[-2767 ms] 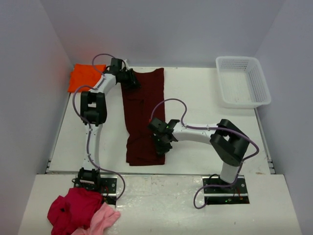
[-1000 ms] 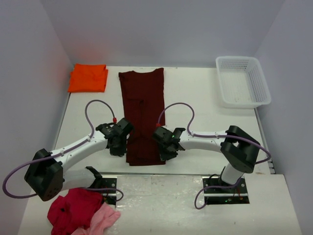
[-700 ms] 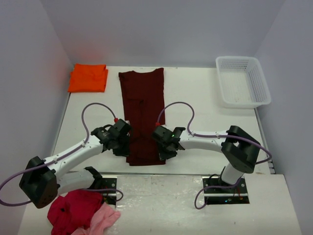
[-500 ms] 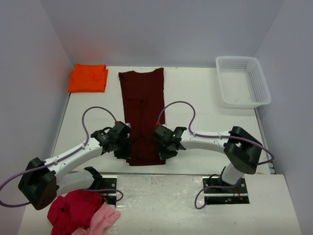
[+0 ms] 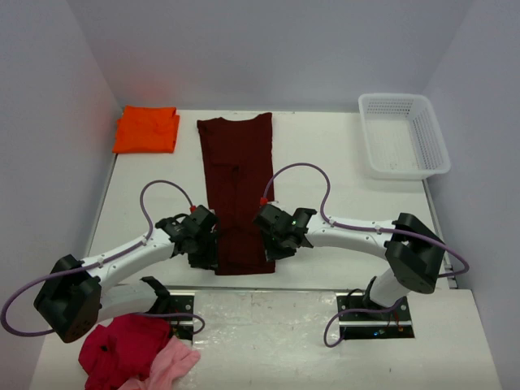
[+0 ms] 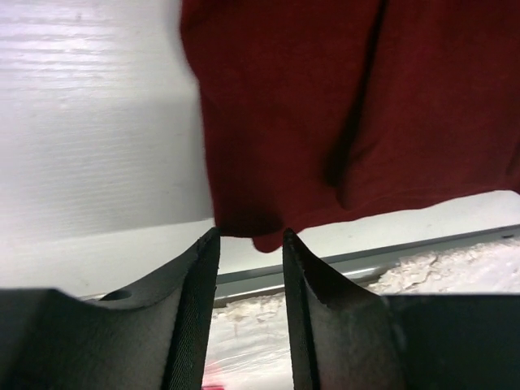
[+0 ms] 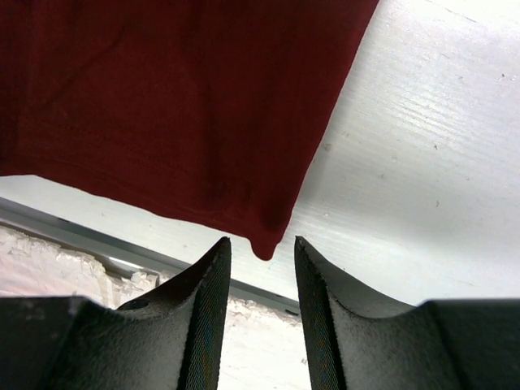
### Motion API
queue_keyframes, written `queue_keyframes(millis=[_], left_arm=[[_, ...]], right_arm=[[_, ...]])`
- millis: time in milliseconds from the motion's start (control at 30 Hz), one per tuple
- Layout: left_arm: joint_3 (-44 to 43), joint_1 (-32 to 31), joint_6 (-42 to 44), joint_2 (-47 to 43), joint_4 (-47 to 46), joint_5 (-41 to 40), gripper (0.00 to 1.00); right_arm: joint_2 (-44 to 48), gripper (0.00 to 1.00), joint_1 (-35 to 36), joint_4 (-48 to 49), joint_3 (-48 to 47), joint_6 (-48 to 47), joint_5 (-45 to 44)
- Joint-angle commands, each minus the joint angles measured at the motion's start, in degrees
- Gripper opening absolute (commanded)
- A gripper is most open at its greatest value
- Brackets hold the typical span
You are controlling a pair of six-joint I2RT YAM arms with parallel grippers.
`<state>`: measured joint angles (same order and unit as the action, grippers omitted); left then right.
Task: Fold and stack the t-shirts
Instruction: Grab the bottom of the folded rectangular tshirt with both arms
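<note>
The dark maroon t-shirt point(image 5: 236, 162) lies folded into a long strip down the middle of the white table point(image 5: 341, 195). The bright orange t-shirt point(image 5: 146, 128) lies folded at the far left corner. My left gripper point(image 5: 205, 250) is at the strip's near-left corner and my right gripper point(image 5: 276, 242) at its near-right corner. In the left wrist view the left gripper point(image 6: 249, 244) is open, with the maroon corner point(image 6: 325, 97) just at the fingertips. In the right wrist view the right gripper point(image 7: 262, 248) is open, with the cloth's corner point(image 7: 162, 106) lying on the table just beyond the tips.
A white plastic basket point(image 5: 404, 134) stands at the far right. A crimson-red garment point(image 5: 118, 341) and a light pink one point(image 5: 175, 361) lie heaped off the table at the near left. The table's near edge point(image 6: 366, 264) runs just on the near side of the grippers.
The left arm has swung from the shirt's far end down to its near-left corner and settled there. The right gripper has shifted slightly onto the near-right corner.
</note>
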<state>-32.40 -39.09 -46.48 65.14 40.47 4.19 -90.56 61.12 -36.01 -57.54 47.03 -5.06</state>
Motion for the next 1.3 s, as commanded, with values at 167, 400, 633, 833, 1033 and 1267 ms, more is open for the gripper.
queue_keyframes(millis=[167, 400, 633, 833, 1033, 1267], left_arm=[[-1.96, -0.20, -2.04, -2.74, 3.39, -3.92, 0.46], [0.15, -0.28, -1.42, 0.86, -1.26, -2.25, 0.47], [0.85, -0.20, -1.33, 3.32, -3.82, -1.73, 0.47], [2.25, -0.20, -1.42, 3.06, -5.40, -0.58, 0.35], [2.43, -0.20, -1.95, 0.78, -5.05, 0.30, 0.00], [2.70, -0.20, -1.95, -0.81, -4.43, 0.21, 0.00]], right_arm=[[0.04, 0.39, 0.31, 0.41, -1.17, -0.09, -1.00], [0.21, 0.39, 0.31, -0.11, -1.70, -0.18, -1.27], [-0.31, 0.39, 0.14, -0.03, -0.91, 0.17, -1.27], [-1.55, 0.39, 0.05, 1.81, 0.49, 1.14, -0.04], [-3.83, 0.38, -0.04, 5.33, 1.73, 1.58, 2.42], [-6.73, 0.38, -0.04, 6.04, 1.11, 2.02, 2.25]])
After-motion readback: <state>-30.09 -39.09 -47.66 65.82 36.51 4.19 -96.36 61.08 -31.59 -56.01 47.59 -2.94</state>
